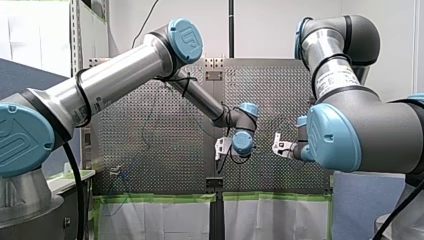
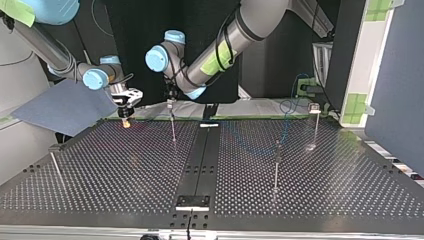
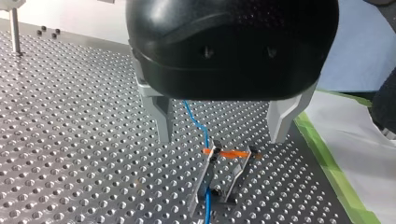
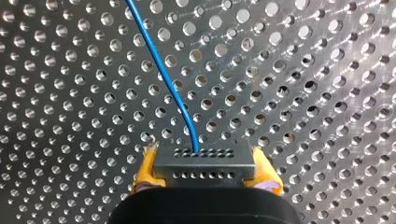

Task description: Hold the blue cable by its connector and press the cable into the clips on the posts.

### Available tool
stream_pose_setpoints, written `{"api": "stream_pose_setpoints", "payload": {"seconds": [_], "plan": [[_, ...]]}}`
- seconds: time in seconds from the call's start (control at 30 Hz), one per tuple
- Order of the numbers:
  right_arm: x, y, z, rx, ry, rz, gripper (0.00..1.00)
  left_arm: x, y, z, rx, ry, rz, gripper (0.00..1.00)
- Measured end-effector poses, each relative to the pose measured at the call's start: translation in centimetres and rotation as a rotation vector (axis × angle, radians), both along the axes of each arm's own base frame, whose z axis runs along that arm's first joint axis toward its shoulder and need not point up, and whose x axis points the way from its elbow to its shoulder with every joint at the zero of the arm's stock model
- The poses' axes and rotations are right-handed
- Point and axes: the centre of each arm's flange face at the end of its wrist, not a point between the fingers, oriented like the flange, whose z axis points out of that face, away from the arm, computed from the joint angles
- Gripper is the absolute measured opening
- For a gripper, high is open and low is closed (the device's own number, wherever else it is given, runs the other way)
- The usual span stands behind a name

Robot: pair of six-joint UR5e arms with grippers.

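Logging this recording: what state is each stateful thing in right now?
My right gripper: shut on the connector, yellow pads at its sides.
Connector: held, blue cable coming out of it.
My left gripper: open, metal fingers either side of the blue cable, above the post clip.
Blue cable: runs across the post clip; whether seated, cannot tell.

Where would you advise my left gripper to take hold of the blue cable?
On the bare stretch just before the clip, coming straight down: the blue cable runs between my left gripper's open fingers, so closing them should pinch it.
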Motion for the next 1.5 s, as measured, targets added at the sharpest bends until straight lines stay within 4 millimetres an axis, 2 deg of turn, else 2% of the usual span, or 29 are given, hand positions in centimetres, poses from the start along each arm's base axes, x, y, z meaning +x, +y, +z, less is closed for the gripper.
{"api": "stream_pose_setpoints", "payload": {"seconds": [0.1, 0.4, 0.83, 1.5], "plan": [[-0.1, 0.0, -0.1, 0.001, 0.0, -0.001, 0.0, -0.1, -0.2, -0.1, -0.009, -0.005, 0.0, 0.98], [-0.2, 0.0, -0.3, 0.004, 0.0, -0.002, 0.0, 0.3, 0.1, -2.4, -0.026, 0.003, 0.013, 0.98], [0.0, 0.1, -0.3, 0.005, -0.002, 0.017, 0.0, 1.4, 0.3, -2.3, -0.067, -0.025, 0.028, 0.98], [-0.8, -0.1, -0.4, 0.014, -0.004, 0.007, 0.0, 1.2, 0.6, -2.5, -0.043, -0.005, 0.031, 0.98]]}}
